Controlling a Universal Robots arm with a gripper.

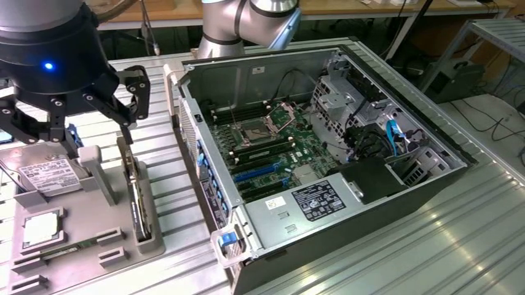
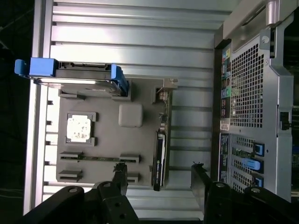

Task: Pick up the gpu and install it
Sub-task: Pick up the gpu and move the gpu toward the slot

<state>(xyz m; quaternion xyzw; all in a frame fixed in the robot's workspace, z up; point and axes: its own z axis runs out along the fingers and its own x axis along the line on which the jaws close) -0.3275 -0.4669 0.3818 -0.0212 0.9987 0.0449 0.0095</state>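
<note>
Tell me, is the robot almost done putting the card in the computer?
Not yet. The card stands on edge in its gray holder, outside the computer. The end effector hangs open above it, holding nothing. Lifting and fitting are both left.

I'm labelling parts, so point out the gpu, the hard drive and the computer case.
gpu point(image 1: 136, 190), exterior view, top edge of the upright card.
hard drive point(image 1: 45, 174), exterior view, its white label.
computer case point(image 1: 238, 80), exterior view, bare inner wall.

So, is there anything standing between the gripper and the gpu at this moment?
Nothing visible does. The open gripper hangs above the gpu, which stands on edge in the grey holder; only free air lies between.
</note>
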